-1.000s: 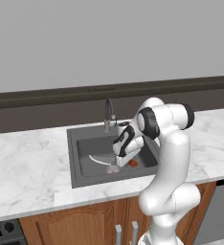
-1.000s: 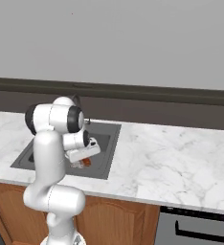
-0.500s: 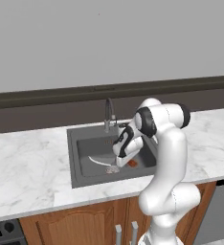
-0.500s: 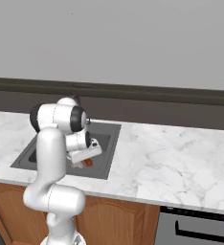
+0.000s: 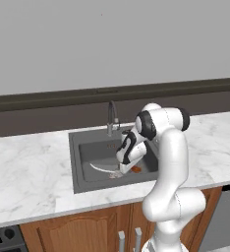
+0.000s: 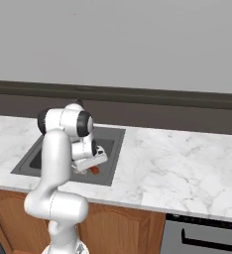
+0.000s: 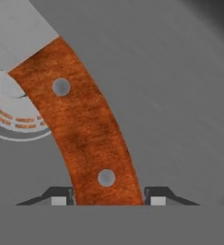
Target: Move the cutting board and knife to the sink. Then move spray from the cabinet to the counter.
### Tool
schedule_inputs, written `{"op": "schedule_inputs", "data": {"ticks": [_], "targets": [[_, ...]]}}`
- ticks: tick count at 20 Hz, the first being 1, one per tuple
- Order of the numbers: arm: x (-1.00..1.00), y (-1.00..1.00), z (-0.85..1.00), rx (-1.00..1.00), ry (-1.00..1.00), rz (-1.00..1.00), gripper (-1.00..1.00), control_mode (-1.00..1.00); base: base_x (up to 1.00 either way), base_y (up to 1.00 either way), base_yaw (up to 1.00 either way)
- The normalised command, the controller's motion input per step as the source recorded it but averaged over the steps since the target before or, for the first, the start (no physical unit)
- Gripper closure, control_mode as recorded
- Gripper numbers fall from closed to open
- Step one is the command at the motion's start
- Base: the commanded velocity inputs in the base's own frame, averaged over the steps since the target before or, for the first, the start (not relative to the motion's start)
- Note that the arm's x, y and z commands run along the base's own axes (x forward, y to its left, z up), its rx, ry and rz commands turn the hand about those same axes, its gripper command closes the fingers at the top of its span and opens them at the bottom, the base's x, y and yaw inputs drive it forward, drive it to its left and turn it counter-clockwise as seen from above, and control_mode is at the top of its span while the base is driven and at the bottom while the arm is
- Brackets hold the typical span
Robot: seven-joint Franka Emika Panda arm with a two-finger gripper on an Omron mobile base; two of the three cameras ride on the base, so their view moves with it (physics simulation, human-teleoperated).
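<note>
My gripper (image 5: 121, 172) (image 6: 86, 170) reaches down into the dark grey sink (image 5: 87, 147) (image 6: 38, 154). It is shut on the knife's curved reddish-brown handle (image 7: 80, 129), which fills the gap between both fingertips (image 7: 61, 198). The silver blade (image 5: 101, 169) points left, low over the basin floor. The red handle end (image 6: 94, 169) peeks out below the hand. White marble counter (image 5: 28, 172) (image 6: 177, 168) surrounds the sink. The cutting board and spray are out of view.
A grey curved faucet (image 5: 111, 115) stands at the sink's back edge, just behind the hand. The round drain (image 7: 8, 110) lies under the knife near the blade's root. An oven front (image 6: 202, 233) sits below the counter at right.
The hand has sunk very slightly in the sink with the knife still in it; the blade keeps its direction.
</note>
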Motion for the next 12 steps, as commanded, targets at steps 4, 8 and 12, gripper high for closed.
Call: {"op": "schedule_inputs", "data": {"ticks": [4, 8, 12], "targets": [[0.40, 0.00, -0.27, 0.00, 0.00, 0.00, 1.00, -1.00, 0.00, 0.00, 0.00], [0.40, 0.00, -0.24, 0.00, 0.00, 0.00, 1.00, -1.00, 0.00, 0.00, 0.00], [0.40, 0.00, -0.25, 0.00, 0.00, 0.00, 1.00, -1.00, 0.00, 0.00, 0.00]]}}
